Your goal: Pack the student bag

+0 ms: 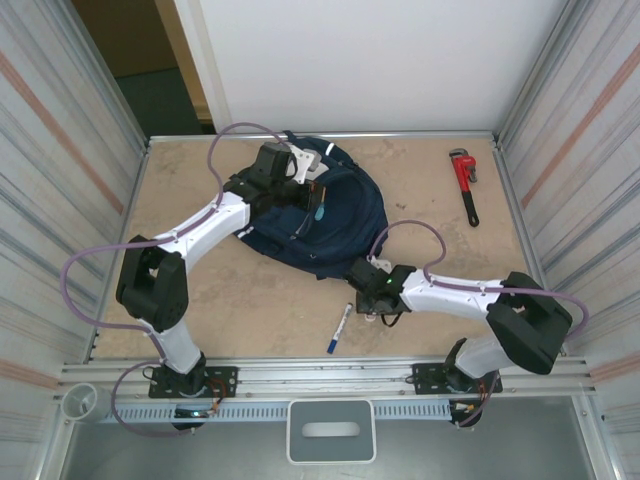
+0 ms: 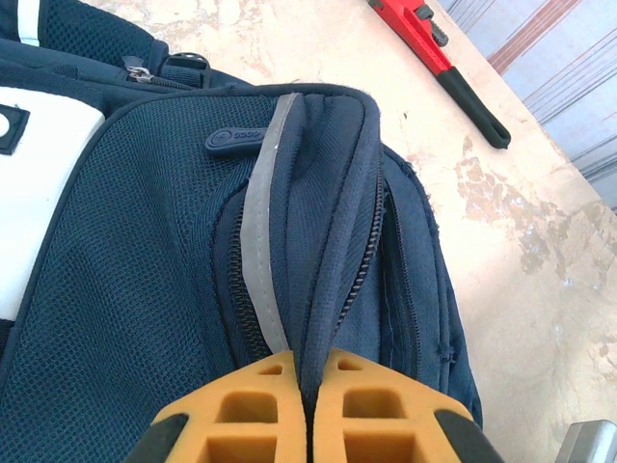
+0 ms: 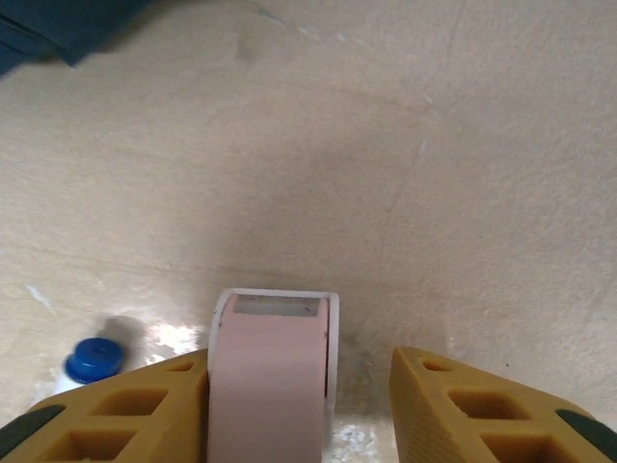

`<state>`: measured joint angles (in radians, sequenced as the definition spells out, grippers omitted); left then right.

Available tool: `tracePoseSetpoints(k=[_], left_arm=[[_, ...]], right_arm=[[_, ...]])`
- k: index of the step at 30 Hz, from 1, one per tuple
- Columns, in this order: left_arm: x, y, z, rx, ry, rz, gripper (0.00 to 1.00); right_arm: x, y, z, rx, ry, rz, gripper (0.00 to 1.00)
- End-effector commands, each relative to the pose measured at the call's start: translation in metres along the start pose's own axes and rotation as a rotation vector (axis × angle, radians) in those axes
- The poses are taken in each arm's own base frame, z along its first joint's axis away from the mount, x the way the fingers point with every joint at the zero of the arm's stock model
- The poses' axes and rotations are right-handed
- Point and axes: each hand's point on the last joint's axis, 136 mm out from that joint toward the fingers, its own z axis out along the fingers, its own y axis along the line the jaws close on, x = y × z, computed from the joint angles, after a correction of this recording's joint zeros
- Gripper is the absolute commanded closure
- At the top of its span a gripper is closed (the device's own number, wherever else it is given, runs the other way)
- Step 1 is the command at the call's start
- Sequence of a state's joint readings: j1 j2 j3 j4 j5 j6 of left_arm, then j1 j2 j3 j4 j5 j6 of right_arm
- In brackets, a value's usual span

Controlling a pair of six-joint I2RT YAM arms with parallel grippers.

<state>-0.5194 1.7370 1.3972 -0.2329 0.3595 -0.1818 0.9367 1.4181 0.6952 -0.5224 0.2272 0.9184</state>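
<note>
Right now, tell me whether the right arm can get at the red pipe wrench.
Probably yes: the pipe wrench lies alone on bare table on that arm's side, nothing between. The right gripper, though, stands open around a pinkish block.

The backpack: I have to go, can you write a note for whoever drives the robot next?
Left gripper: shut on a fabric edge of the student bag.
Right gripper: open around a pink block on the table, not clamped.
Blue-capped marker lies loose near the bag.
Done: bag edge gripped.
Left: probably grip the block, pack it and the marker.
</note>
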Motion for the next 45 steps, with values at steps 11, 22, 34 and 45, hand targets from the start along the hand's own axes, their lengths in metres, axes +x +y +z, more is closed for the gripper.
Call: tracePoseSetpoints(k=[11, 22, 34, 45], left_arm=[[-0.022, -0.022, -0.018, 0.054, -0.079, 0.033, 1.00], [-0.040, -0.037, -0.032, 0.102, -0.125, 0.029, 1.00], [-0.043, -0.039, -0.035, 0.105, -0.119, 0.025, 1.00], [-0.041, -0.039, -0.033, 0.109, -0.117, 0.028, 1.00]], right_arm=[[-0.055, 0.003, -0.046, -0.238, -0.123, 0.119, 0.85], [-0.218, 0.059, -0.106, -0.633, -0.362, 0.295, 0.83], [-0.304, 0.114, -0.030, -0.728, -0.288, 0.361, 0.66], [-0.256, 0.086, -0.024, -0.635, -0.271, 0.315, 0.53]])
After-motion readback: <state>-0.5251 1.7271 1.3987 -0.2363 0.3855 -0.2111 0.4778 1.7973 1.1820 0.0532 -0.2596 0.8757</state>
